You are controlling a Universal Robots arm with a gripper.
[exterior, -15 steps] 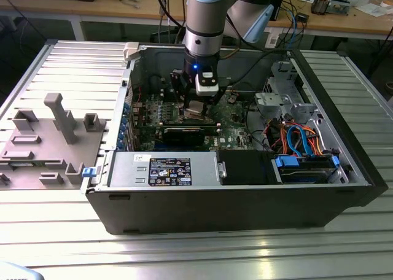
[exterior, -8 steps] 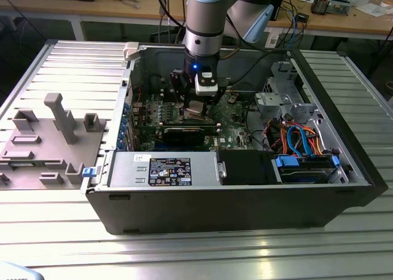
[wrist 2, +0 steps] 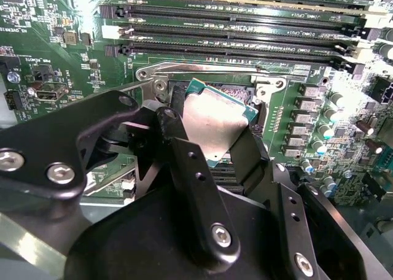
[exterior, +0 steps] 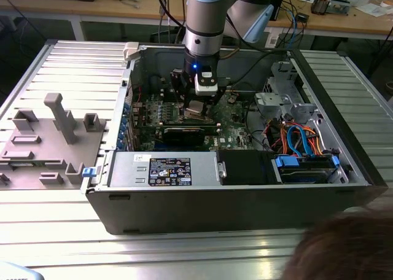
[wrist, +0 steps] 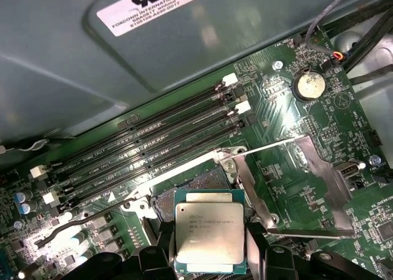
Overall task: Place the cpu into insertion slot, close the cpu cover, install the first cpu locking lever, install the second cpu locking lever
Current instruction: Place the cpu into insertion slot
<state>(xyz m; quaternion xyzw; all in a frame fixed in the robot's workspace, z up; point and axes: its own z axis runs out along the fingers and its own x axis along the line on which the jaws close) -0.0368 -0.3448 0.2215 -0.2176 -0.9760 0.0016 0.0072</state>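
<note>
Clamped on the cpu (wrist: 209, 231) by two opposite edges in the gripper (wrist 2: 209, 146), metal top up, likely to keep the underside untouched. Hovering over the socket (wrist: 161, 205), roughly 12 o'clock from the black card (exterior: 181, 134) in the exterior view, apparently not seated, with the cpu cover (wrist: 301, 188) flipped open for a clear path down.

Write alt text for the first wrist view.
The gripper holds the cpu over the open socket on a green motherboard. The cpu cover is swung open beside it, with memory slots beyond.
</note>
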